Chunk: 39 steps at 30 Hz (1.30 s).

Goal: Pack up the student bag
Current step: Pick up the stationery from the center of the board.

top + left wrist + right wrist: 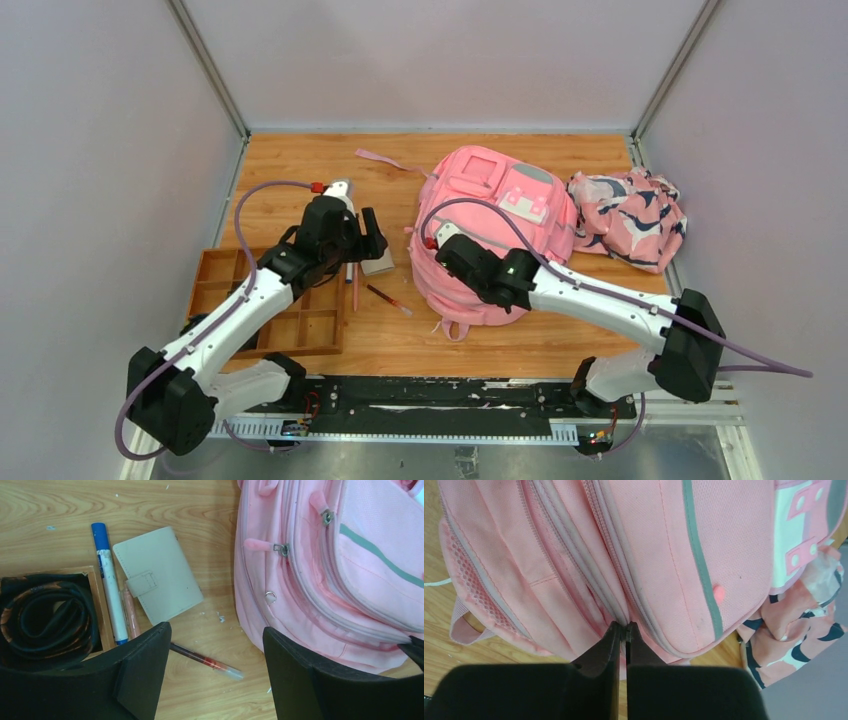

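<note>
Right end effector [625,626] clenched against student bag [649,540], pinched part hidden; left end effector [214,628] released.

The bag [649,545] is matt pink woven cloth, open mesh at one side, with small shiny metal zip rings [270,597]. The table [60,505] is smooth, grained wood. The notebook [157,575] has a matt cream cover. The pen [210,662] is clear glossy plastic.

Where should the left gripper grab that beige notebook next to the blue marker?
Likely from above, the open left gripper closing across the narrow width of the beige notebook. It lies flat, so only its edges give a hold. Its edge toward the student bag is free; the blue marker and a pink pen lie close along the other.
</note>
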Available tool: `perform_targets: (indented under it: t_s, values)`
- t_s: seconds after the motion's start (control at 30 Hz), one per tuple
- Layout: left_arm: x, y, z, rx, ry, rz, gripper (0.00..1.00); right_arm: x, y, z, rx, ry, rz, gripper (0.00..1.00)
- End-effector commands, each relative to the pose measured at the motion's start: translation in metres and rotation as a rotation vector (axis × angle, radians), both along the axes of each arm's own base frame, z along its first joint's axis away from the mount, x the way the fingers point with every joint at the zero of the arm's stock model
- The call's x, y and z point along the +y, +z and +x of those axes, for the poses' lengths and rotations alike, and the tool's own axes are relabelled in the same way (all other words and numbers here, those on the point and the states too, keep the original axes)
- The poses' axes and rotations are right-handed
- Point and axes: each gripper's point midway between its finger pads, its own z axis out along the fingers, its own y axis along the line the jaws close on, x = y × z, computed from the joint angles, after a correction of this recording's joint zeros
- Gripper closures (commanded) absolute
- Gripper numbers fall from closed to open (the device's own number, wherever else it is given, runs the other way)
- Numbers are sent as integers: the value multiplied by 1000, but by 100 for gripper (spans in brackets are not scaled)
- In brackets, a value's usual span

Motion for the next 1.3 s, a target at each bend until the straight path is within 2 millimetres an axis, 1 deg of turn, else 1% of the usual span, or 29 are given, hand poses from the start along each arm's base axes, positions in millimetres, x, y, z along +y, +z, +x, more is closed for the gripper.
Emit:
perform_targets:
  t_s: [0.0,0.03,0.17,0.27,0.37,0.43,0.6,0.7,0.8,0.83,0.93,1.0,1.03,1.13,1.27]
  values:
    - [-3,-13,3,38,6,-5,25,-6,49,18,-141,-26,56,100]
    - [-4,-18,4,49,7,-2,25,-3,60,20,-155,-22,82,100]
    - [-4,-28,8,74,16,14,25,1,94,29,-194,-20,169,100]
    - [0,-34,12,88,38,46,25,-1,114,41,-228,-50,217,100]
    - [6,-36,15,83,81,57,25,-4,129,53,-238,-81,275,100]
    - [6,-37,15,71,89,42,25,-4,133,61,-237,-95,302,100]
    - [18,-42,12,56,138,63,24,-2,131,69,-227,-112,300,100]
    - [22,-53,10,88,145,105,23,0,127,69,-211,-110,307,100]
    - [23,-65,9,101,198,122,23,2,124,67,-201,-106,326,100]
    - [24,-66,11,80,232,145,23,2,122,66,-198,-106,330,100]
    - [20,-70,18,39,305,209,18,2,119,64,-189,-105,335,100]
    - [17,-79,23,69,330,234,18,1,118,62,-186,-105,338,100]
    - [17,-89,25,98,353,258,19,1,118,62,-186,-105,340,100]
    - [17,-105,29,145,424,253,24,-4,119,58,-191,-108,346,100]
    - [7,-118,32,177,464,190,26,-9,119,54,-192,-109,346,100]
